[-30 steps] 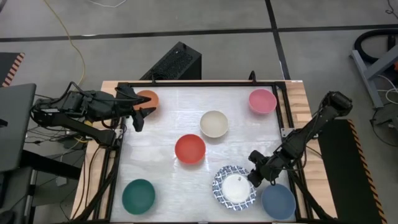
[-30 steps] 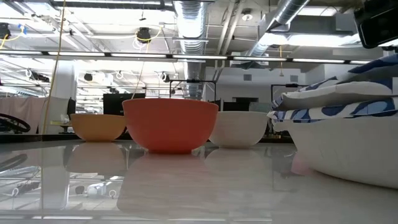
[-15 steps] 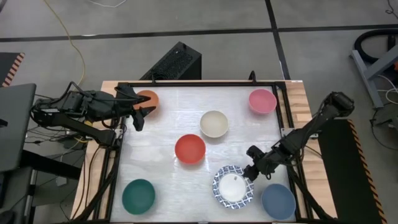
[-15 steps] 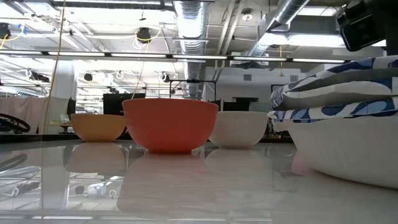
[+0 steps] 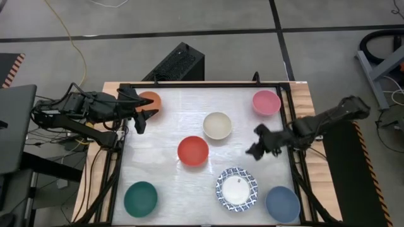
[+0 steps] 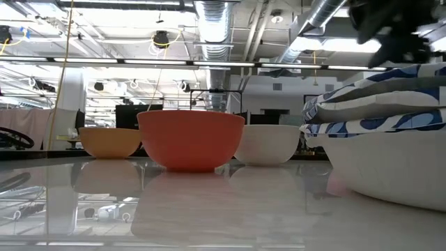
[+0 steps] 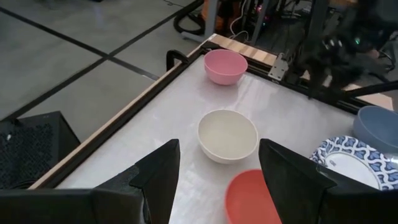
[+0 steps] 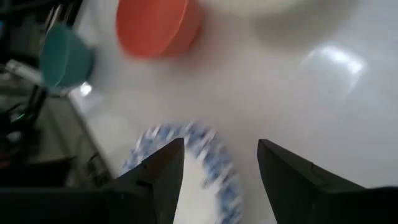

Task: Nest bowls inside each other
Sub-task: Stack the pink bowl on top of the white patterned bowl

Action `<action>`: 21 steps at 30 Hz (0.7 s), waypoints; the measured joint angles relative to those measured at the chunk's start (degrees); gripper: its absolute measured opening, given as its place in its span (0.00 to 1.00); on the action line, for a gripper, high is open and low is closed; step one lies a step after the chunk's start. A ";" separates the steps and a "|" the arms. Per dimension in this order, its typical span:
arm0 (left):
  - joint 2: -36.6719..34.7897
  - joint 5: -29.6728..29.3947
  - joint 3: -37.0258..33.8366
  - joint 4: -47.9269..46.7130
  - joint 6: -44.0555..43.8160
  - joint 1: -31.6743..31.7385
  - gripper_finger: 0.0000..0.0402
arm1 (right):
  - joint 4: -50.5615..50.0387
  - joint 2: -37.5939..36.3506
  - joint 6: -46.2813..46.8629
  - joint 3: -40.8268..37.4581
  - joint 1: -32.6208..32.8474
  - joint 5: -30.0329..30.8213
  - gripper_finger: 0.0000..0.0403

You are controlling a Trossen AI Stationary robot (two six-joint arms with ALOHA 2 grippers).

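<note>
A nest of white bowls with blue patterned rims [image 5: 237,189] rests on its base near the table's near right; the low view shows its stacked rims [image 6: 380,115]. Standing singly are the orange [image 5: 150,99], pink [image 5: 266,102], cream [image 5: 217,125], red [image 5: 192,151], teal [image 5: 140,198] and blue [image 5: 282,203] bowls. My right gripper [image 5: 255,144] hovers open above the table, between the cream bowl and the nest; nothing is between its fingers [image 8: 221,180]. My left gripper [image 5: 142,116] hangs open beside the orange bowl, holding nothing [image 7: 217,186].
A black frame [image 5: 285,94] runs round the white tabletop, with wooden borders outside it. A black box [image 5: 178,63] sits on the floor beyond the far edge. Bare tabletop lies between the red and teal bowls and along the far edge's middle.
My right gripper has come away from the right rim of the patterned nest, rising and swinging toward the table's far edge, and now hangs right of the red bowl. The nest stays where it was. My left arm has kept still.
</note>
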 joint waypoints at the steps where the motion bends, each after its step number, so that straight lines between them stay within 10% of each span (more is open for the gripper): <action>1: 0.00 -0.03 0.00 0.00 0.00 0.00 0.52 | -1.99 -0.02 -2.87 1.52 -2.35 -0.02 0.55; 11: 0.00 2.92 0.00 -0.02 -0.04 -0.01 0.52 | -27.33 7.10 -33.45 16.61 -27.39 3.10 0.55; 21: 0.00 2.94 0.00 -1.61 -0.88 0.01 0.52 | -28.67 19.04 -52.87 17.63 -44.46 1.51 0.55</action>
